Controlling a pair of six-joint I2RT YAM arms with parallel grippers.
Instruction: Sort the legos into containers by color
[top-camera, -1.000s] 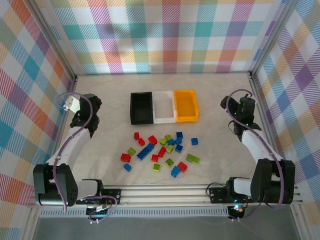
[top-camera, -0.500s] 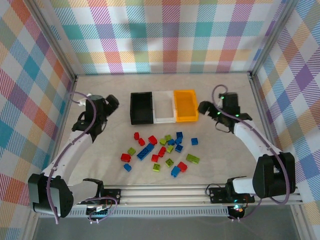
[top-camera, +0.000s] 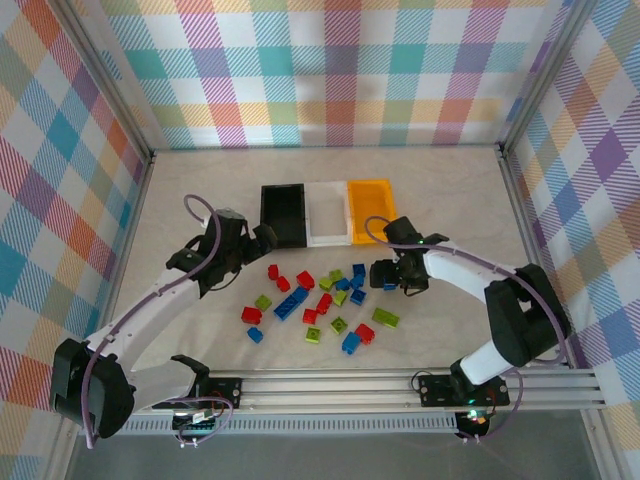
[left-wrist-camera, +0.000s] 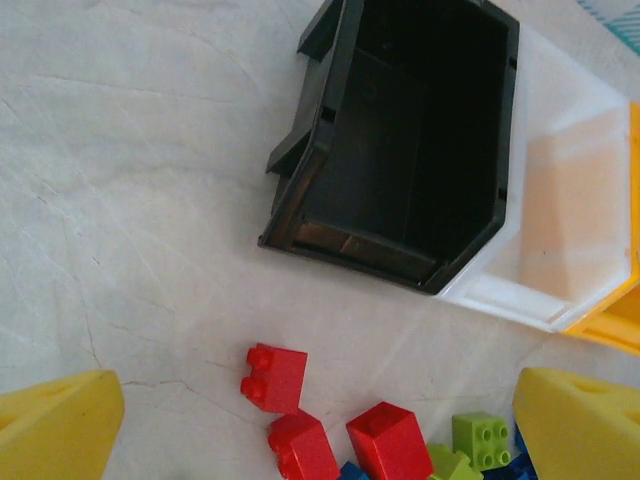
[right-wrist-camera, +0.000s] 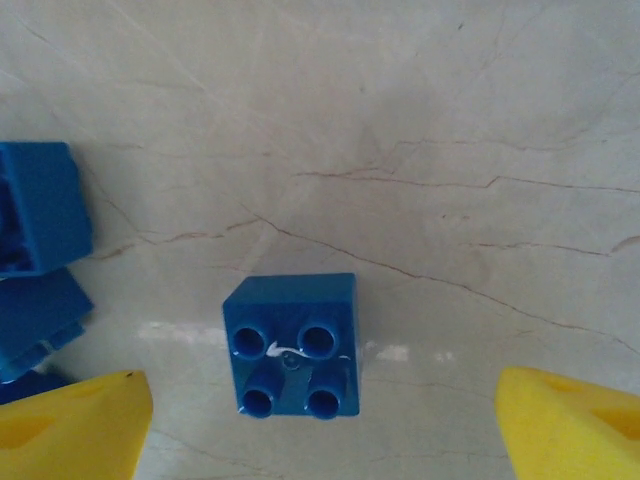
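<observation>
The right gripper (right-wrist-camera: 320, 428) was seen spread wide with nothing clamped, its yellow fingertips (right-wrist-camera: 75, 425) set at the 8 and 4 o'clock corners of the right wrist view. Between them, on the marbled table (right-wrist-camera: 450, 150), a single blue brick (right-wrist-camera: 292, 345) lay studs up, just toward 11 o'clock of the gripper's midpoint and touched by neither finger. No long axis was offered by it, being a square two-by-two. Its sides were turned only slightly off the line between the fingers. Other blue bricks (right-wrist-camera: 40, 215) were noted at 9 o'clock, near one finger but apart from the single brick.

From overhead, the legos (top-camera: 320, 298) were found scattered at 6 o'clock of the three containers (top-camera: 326, 212), and the orange bin (top-camera: 370, 208) stood at roughly 12 o'clock of the right gripper.

The left gripper (left-wrist-camera: 320, 428) was likewise held open and unladen. The black bin (left-wrist-camera: 420, 150) was seen at its 12 o'clock, and red bricks (left-wrist-camera: 275, 378) lay between its fingers.

The right arm was judged by far the nearer to the blue brick. A small shift toward 11 o'clock, then a straight descent and a closing, was judged to be what the coming grasp called for. The gripper's height above the brick could not be told. No brick was seen inside the black bin, so the sorting was judged barely begun.
</observation>
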